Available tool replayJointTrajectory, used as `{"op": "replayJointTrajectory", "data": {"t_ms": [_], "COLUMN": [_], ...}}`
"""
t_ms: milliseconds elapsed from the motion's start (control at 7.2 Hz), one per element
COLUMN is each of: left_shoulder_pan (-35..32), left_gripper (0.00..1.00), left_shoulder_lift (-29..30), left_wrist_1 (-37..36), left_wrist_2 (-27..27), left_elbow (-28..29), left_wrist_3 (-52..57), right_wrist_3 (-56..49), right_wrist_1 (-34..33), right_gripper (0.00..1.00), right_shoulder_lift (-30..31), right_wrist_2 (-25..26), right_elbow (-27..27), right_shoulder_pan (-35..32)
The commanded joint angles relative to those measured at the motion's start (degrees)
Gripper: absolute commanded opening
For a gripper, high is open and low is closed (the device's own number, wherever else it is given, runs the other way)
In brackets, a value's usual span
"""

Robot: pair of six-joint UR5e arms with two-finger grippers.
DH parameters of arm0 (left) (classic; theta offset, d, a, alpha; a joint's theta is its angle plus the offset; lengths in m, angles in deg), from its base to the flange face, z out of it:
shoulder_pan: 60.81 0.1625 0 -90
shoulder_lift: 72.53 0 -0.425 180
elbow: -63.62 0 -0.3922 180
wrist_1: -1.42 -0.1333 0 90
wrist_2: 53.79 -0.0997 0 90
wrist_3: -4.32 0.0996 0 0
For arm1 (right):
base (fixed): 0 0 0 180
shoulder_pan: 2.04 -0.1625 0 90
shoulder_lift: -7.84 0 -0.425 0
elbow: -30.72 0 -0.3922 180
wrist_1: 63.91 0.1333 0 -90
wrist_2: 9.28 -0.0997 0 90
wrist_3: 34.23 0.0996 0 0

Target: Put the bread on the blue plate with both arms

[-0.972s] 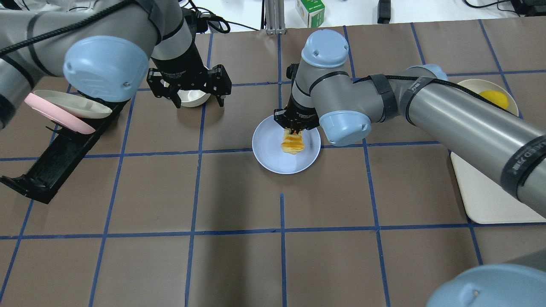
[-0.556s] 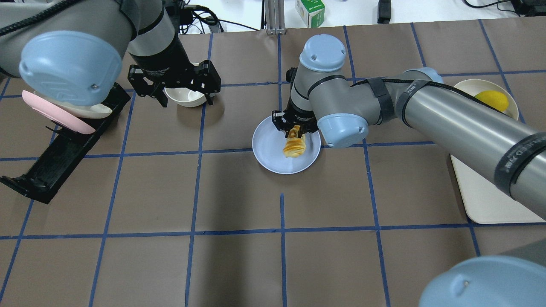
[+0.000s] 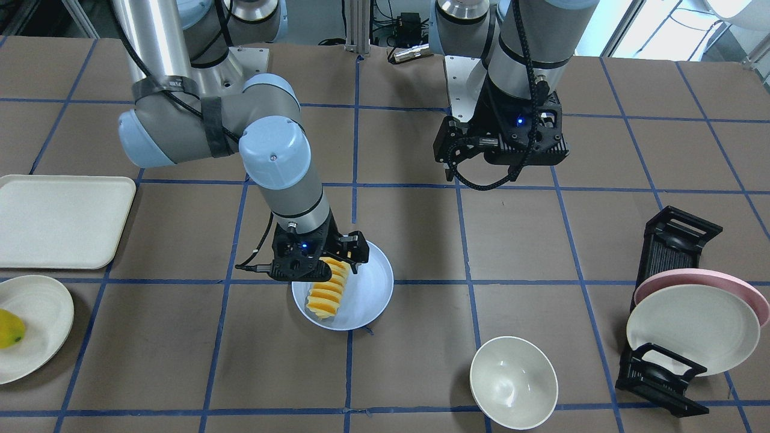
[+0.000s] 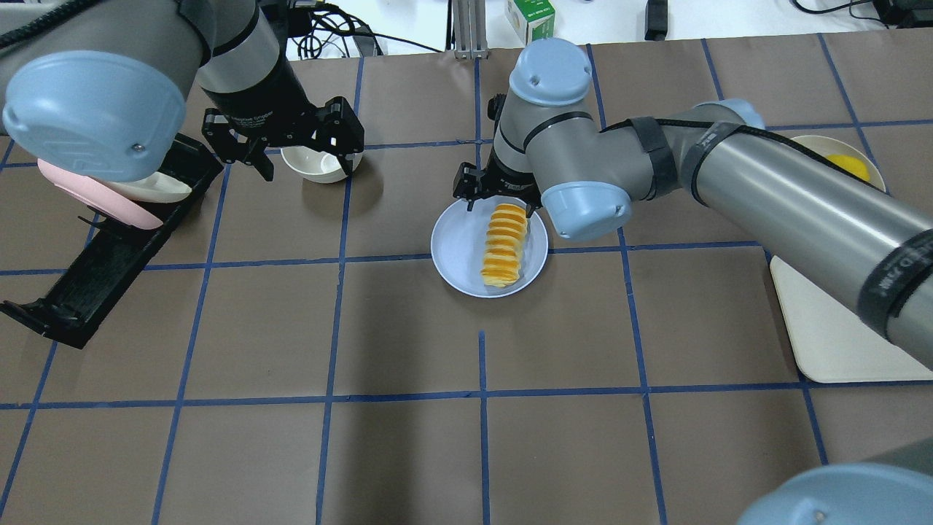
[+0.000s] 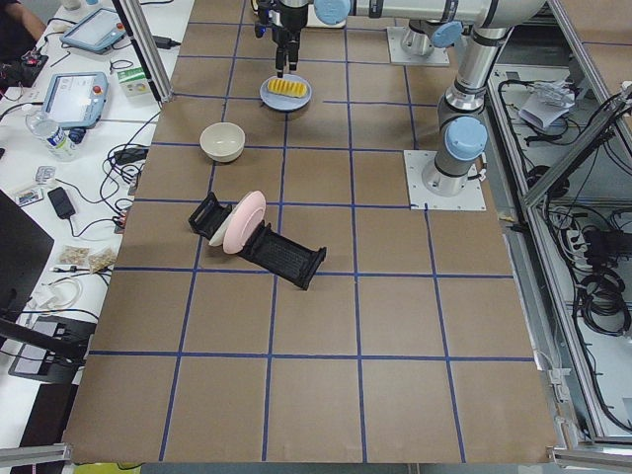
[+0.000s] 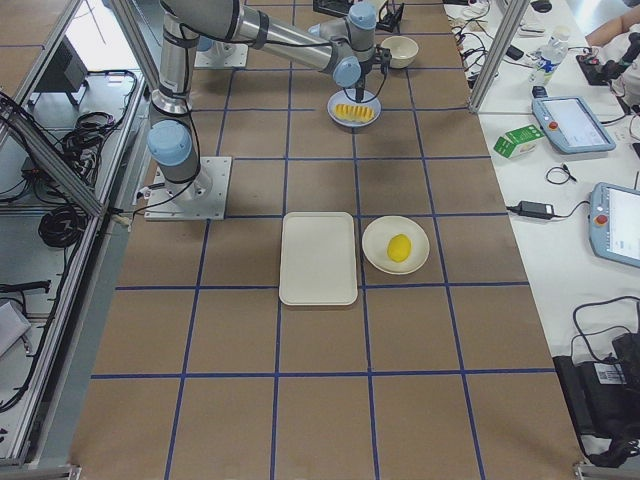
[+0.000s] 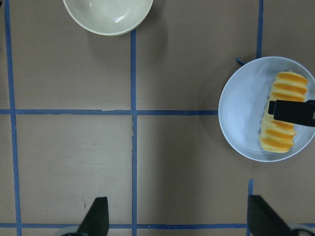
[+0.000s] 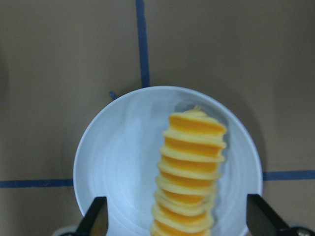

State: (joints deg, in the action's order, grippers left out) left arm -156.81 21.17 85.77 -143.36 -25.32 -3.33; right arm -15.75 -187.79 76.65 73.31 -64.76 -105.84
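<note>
The bread (image 4: 503, 244) lies flat on the blue plate (image 4: 453, 251) at mid-table, its ridged slices in a row. My right gripper (image 4: 501, 204) hangs open and empty just above the plate's far edge. In the right wrist view its fingertips (image 8: 94, 219) stand wide either side of the bread (image 8: 192, 167) on the plate (image 8: 118, 162). My left gripper (image 4: 310, 157) is open and empty, well to the left, short of a white bowl. The left wrist view shows the plate (image 7: 241, 113) and bread (image 7: 283, 135) at its right.
A white bowl (image 4: 322, 169) stands beyond the left gripper. A black dish rack (image 4: 109, 262) with a pink plate (image 4: 95, 203) and a cream plate is at far left. A cream tray (image 4: 831, 335) and a cream plate with a yellow fruit (image 4: 845, 166) are at right.
My right gripper has opened and let go of the bread, which tipped from standing on end to lying flat on the plate. The left arm has drawn back to the left.
</note>
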Motion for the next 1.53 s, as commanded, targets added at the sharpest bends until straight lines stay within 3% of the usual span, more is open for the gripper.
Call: {"op": "replayJointTrajectory", "data": {"t_ms": [0,278,556,694,833,1389], "left_shoulder_pan": [0.28,0.37,0.37,0.37,0.37,0.46], "left_gripper": [1.00,1.00,1.00,1.00,1.00,1.00], "left_shoulder_lift": [-0.10,-0.10,-0.10,-0.10,-0.10,-0.19], "left_wrist_1": [-0.06,-0.15,-0.32,-0.41,-0.32,-0.41], "left_wrist_2": [0.01,0.01,0.10,0.10,0.10,-0.08], "left_elbow": [0.00,0.00,0.00,0.00,0.00,0.26], "left_wrist_3": [0.01,0.01,0.01,-0.08,-0.08,0.09], "right_wrist_3": [-11.05,-19.14,-18.83,-19.52,-19.35,-19.53], "right_wrist_1": [16.84,27.00,29.20,34.45,34.41,35.47], "right_gripper": [1.00,1.00,1.00,1.00,1.00,1.00], "right_shoulder_lift": [10.50,15.81,16.00,17.22,20.19,19.61], "right_wrist_2": [2.22,2.41,1.87,2.40,2.49,5.39], "right_elbow": [1.70,5.03,9.32,11.70,11.29,12.42], "right_shoulder_pan": [10.06,17.39,16.71,15.31,15.13,15.21]}}
